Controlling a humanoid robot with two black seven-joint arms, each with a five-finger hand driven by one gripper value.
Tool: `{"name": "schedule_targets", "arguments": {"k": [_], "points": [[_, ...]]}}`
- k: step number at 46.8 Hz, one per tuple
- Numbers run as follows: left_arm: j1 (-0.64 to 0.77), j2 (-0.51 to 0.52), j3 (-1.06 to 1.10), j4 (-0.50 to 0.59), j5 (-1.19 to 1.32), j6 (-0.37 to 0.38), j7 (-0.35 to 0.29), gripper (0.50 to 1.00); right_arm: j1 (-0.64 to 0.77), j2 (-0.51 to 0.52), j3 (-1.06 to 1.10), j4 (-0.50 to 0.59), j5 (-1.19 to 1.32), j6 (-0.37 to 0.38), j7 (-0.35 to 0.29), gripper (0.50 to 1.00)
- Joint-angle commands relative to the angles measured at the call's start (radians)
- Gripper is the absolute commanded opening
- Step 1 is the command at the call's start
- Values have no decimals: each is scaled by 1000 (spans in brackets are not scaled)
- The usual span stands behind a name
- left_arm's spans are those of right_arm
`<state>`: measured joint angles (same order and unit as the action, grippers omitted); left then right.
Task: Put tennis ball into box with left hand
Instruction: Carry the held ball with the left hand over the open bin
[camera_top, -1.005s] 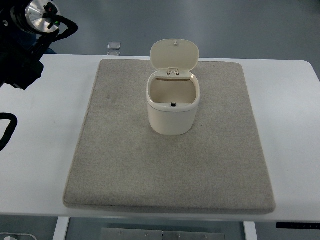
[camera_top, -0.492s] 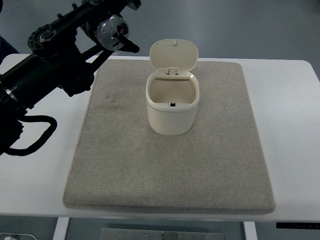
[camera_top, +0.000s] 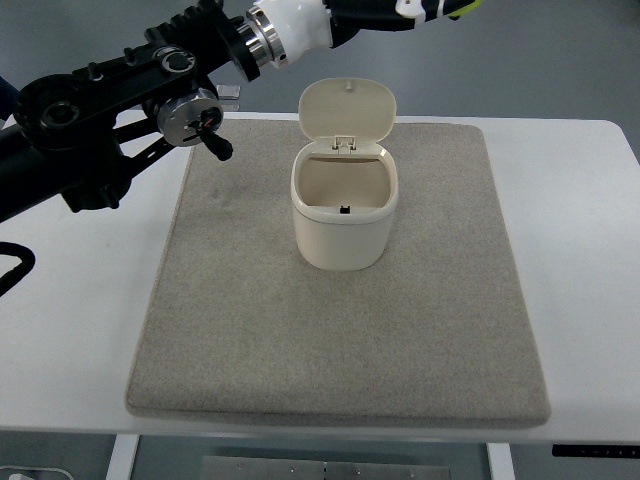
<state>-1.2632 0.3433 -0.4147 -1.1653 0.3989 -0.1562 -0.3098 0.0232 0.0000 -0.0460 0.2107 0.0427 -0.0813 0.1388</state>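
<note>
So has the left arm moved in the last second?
Yes. The left arm has swung in from the left edge, reaching rightward along the top, past the box's open lid.

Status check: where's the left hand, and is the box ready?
Left arm reaching beyond box, hand partly off-frame. Box lid open, looks empty. Tennis ball just visible at fingertips.

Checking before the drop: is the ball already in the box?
No, the box stands open on the mat and its visible inside is bare.
</note>
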Motion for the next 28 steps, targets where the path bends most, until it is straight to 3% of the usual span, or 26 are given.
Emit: {"name": "schedule_targets", "arguments": {"k": [1, 12, 28], "points": [[13, 46, 22, -30, 0, -23, -2, 500, 0, 0, 0, 1, 0, 0, -1, 938], [27, 141, 93, -174, 58, -52, 0, 500, 0, 0, 0, -1, 0, 0, -1, 938], [30, 224, 148, -200, 90, -91, 1, 500, 1, 0, 0, 1, 0, 0, -1, 938]]}}
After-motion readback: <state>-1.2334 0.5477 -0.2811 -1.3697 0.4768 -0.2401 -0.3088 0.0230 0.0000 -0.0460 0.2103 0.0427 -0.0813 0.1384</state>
